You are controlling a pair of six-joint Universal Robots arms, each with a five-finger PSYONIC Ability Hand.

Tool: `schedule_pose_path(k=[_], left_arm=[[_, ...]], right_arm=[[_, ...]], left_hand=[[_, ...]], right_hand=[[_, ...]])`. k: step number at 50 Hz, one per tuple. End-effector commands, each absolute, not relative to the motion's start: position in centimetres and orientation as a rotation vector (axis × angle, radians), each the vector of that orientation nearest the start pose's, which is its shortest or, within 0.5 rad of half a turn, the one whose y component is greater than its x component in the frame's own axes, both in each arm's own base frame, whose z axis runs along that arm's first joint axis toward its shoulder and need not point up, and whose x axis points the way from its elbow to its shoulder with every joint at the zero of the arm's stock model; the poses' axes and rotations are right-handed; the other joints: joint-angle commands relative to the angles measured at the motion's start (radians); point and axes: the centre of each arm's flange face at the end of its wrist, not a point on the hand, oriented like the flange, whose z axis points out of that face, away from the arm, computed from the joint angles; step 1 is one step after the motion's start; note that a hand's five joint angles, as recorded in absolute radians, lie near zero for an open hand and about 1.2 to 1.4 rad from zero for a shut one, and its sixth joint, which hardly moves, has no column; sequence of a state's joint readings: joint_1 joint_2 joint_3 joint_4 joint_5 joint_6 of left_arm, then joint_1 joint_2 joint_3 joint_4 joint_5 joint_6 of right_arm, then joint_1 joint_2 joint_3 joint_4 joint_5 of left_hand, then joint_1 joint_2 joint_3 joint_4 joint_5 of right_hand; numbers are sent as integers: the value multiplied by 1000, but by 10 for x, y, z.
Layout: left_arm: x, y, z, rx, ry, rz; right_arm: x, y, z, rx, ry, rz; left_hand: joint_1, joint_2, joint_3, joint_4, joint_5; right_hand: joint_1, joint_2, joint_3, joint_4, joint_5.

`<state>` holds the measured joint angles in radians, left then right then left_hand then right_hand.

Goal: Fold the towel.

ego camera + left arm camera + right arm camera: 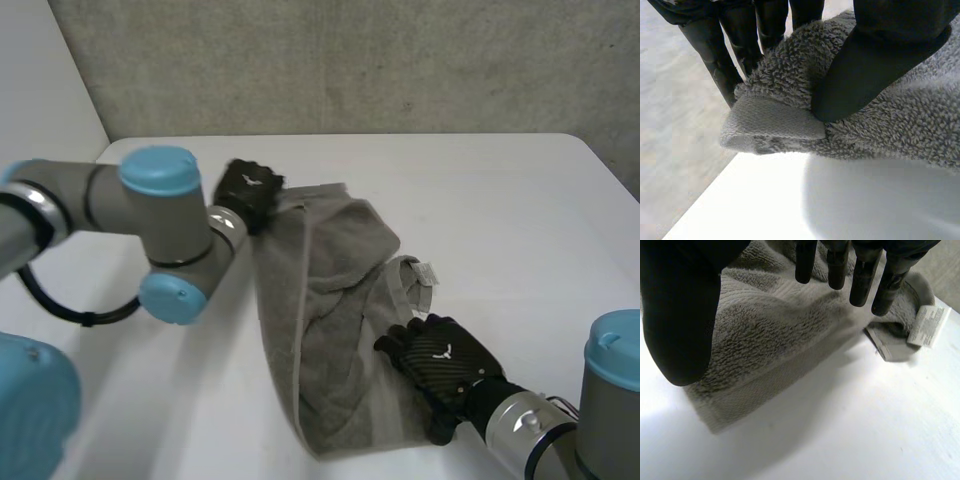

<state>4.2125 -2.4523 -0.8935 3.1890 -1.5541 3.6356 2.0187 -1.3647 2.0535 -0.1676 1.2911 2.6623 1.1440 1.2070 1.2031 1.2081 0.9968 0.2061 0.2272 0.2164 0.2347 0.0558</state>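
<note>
A grey towel point(325, 320) lies crumpled in a long heap down the middle of the white table point(500, 200). My left hand point(248, 190) is at its far left corner. In the left wrist view the thumb point(865, 70) presses the towel's hemmed corner point(775, 125) against the fingers point(735, 50), so the hand is shut on it. My right hand point(440, 365) hovers at the towel's near right edge with its fingers point(860, 275) straight and its thumb point(680, 315) spread, holding nothing. A white label point(927, 325) sticks out from a fold beyond those fingers.
The table's left edge point(60, 290) runs close beside my left arm point(150, 210). A grey wall point(350, 60) stands behind the table's far edge. Bare tabletop lies to the right of the towel.
</note>
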Motion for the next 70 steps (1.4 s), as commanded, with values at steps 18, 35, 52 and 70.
schedule_pose_path(k=[18,35,52,70], left_arm=[[-260,-320,197,951,2211,-1845],[-247,-307,252,808,2167,-2030],[-239,-257,200,930,2452,-1860],[-210,-277,187,803,2468,-1806]], right_arm=[[274,-156,120,-1262,2169,-1449],[266,-247,223,-948,2057,-2099],[267,-230,156,-1120,2277,-1677],[275,-258,151,-1200,2249,-1747]], left_hand=[[252,189,193,188,225],[252,189,193,188,225],[252,189,193,188,225],[252,189,193,188,225]], right_hand=[[1015,994,1005,987,991],[1190,1169,1180,1162,1166],[663,642,652,634,638],[1190,1169,1180,1162,1166]])
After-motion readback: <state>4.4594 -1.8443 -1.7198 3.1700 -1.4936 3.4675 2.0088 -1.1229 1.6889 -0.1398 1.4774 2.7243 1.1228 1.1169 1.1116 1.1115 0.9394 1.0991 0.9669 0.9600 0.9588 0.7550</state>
